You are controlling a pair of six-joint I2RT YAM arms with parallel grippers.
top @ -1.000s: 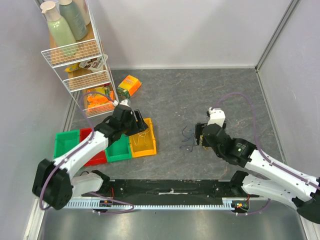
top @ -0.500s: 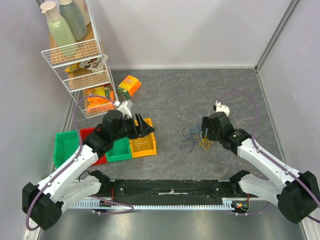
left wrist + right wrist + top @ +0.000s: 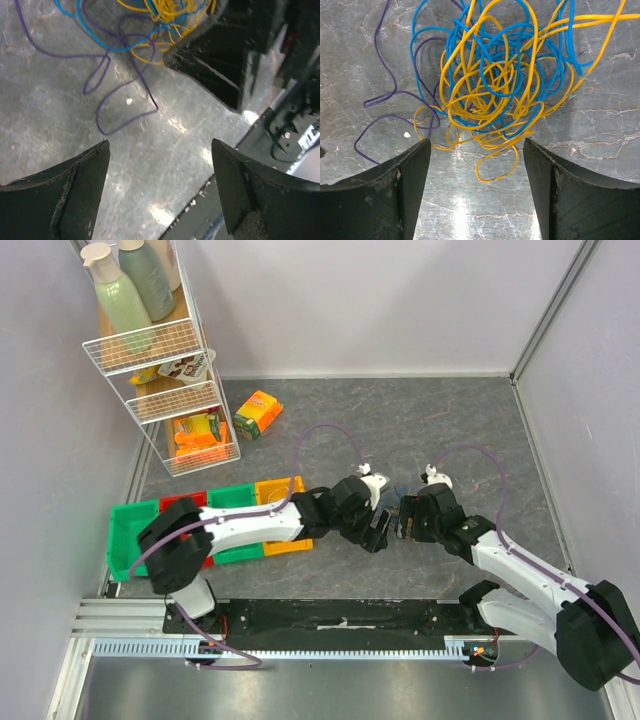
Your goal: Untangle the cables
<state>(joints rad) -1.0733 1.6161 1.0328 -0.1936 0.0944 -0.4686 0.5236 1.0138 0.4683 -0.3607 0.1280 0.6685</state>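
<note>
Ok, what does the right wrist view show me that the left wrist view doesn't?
Only the right wrist: the whole knot of yellow and blue cables, lying on the table just beyond the open right gripper. Only the left wrist: a black finger, apparently the right gripper's, beside the knot's edge. Both: the loose purple cable trailing off the knot across the grey table, and open, empty jaws; the left gripper holds nothing either.
</note>
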